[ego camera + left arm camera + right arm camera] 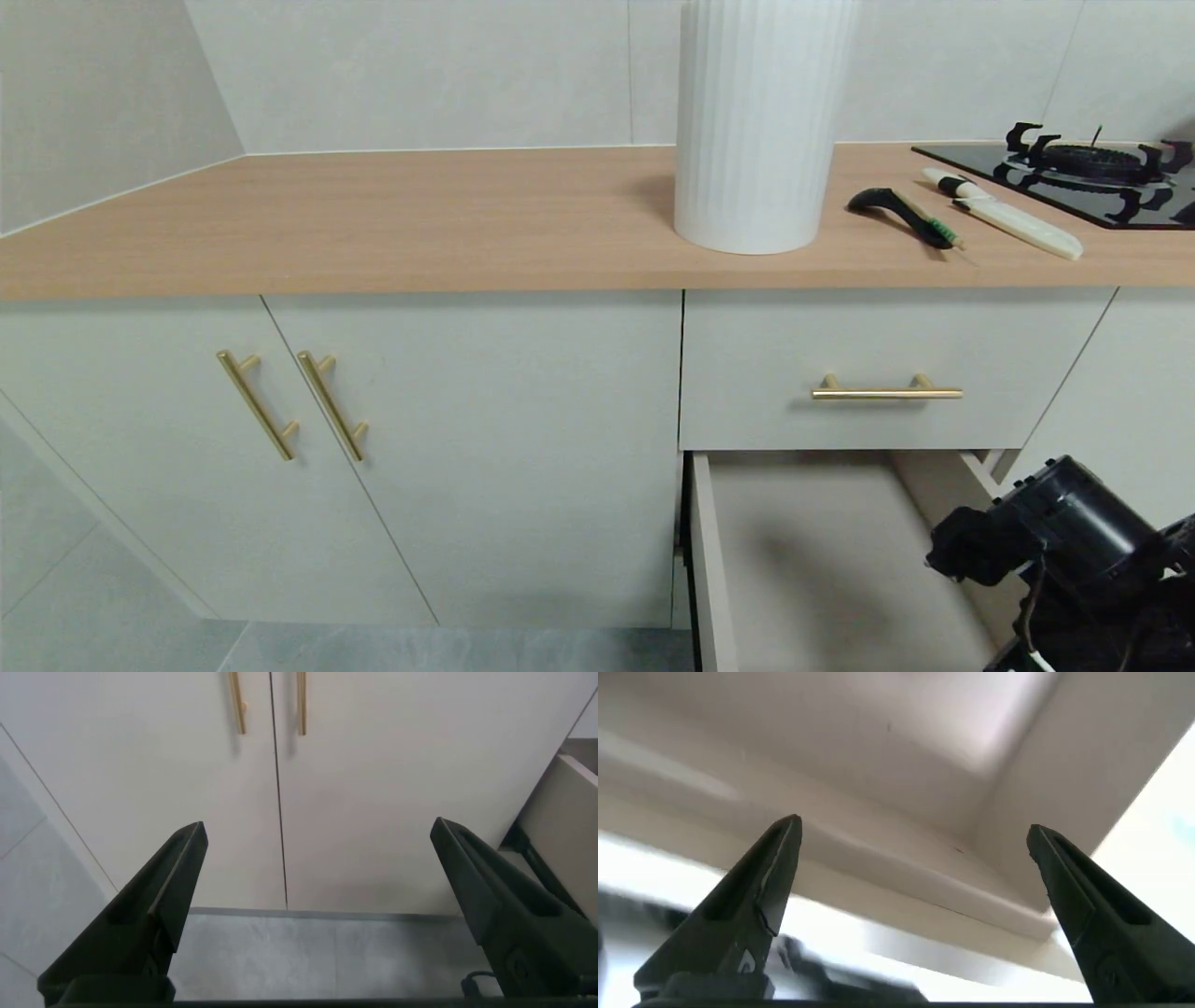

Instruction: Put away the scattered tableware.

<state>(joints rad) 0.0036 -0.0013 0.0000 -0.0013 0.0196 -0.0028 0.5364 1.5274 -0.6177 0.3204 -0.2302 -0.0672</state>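
Observation:
On the wooden counter (420,215), at its right, lie a black-handled peeler (906,215) and a white knife (1018,224), side by side. Below them the lower drawer (822,560) is pulled out and shows a bare floor. My right gripper (915,835) hangs open over that drawer's right side, facing an inner corner (980,831) of the drawer, with nothing between its fingers. Low down, my left gripper (318,835) is open too and faces the double cabinet doors (280,793) near the floor.
A tall white ribbed cylinder (756,121) stands on the counter just left of the peeler. A black stove (1092,173) occupies the far right. The upper drawer is closed, with a gold handle (887,393). Two gold handles (257,403) mark the cabinet doors.

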